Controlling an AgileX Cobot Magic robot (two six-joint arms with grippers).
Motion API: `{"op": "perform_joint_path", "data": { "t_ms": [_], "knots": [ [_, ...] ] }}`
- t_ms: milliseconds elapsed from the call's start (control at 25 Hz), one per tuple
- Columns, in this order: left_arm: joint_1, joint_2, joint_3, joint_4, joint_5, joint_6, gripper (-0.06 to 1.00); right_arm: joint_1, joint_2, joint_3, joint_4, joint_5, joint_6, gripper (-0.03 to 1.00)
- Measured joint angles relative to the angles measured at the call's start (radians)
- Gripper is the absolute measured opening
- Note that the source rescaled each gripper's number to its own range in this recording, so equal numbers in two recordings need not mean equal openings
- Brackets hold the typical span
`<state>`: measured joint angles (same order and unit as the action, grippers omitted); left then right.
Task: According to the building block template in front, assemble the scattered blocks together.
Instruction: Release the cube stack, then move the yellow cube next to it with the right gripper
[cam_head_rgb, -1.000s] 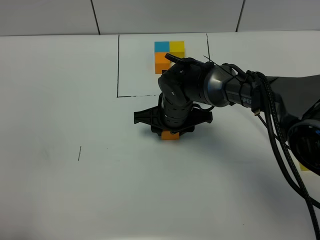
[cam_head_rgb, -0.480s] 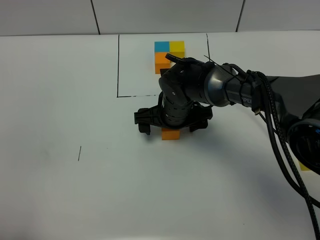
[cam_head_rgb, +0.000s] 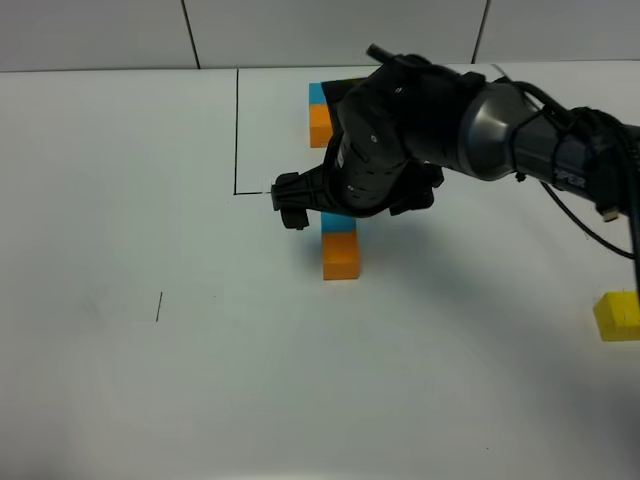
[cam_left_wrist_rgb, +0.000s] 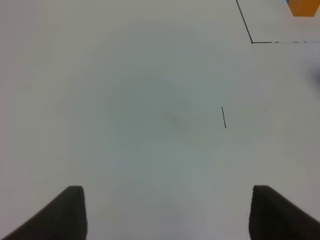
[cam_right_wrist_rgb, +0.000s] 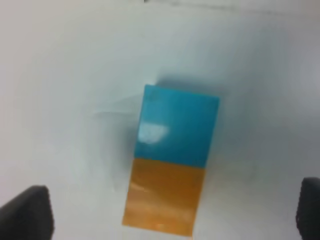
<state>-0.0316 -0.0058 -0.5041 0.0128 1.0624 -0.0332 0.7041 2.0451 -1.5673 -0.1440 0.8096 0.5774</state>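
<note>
My right fingers (cam_right_wrist_rgb: 27, 212) hang wide and empty; the yellow block (cam_head_rgb: 617, 316) lies well to their right, seemingly nearest that arm.

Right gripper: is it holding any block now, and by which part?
Nothing is held. The right gripper is open above the joined blue cube and orange cube, its fingers clear of both.

The only lettering I can pick out is on the right arm (cam_head_rgb: 560, 170): small white capitals on its dark link, of which I read "PER". Whatever stands before those letters is too small for me to tell. The short black stroke (cam_head_rgb: 159, 307) on the table (cam_head_rgb: 100, 400) reads as no character.
</note>
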Motion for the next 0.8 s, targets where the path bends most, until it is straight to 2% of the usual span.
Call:
{"op": "perform_joint_path", "data": {
  "t_ms": [120, 240, 520, 800],
  "knots": [
    [0.000, 0.000, 0.000, 0.000, 0.000, 0.000, 0.47, -0.014, -0.071, 0.027, -0.045, 0.064, -0.050, 0.99],
    [0.000, 0.000, 0.000, 0.000, 0.000, 0.000, 0.47, -0.065, -0.163, 0.134, -0.052, 0.081, -0.099, 0.99],
    [0.000, 0.000, 0.000, 0.000, 0.000, 0.000, 0.47, -0.273, -0.387, 0.450, -0.024, 0.065, -0.197, 0.99],
    [0.000, 0.000, 0.000, 0.000, 0.000, 0.000, 0.47, -0.472, -0.534, 0.646, 0.059, 0.024, -0.293, 0.99]
  ]
}}
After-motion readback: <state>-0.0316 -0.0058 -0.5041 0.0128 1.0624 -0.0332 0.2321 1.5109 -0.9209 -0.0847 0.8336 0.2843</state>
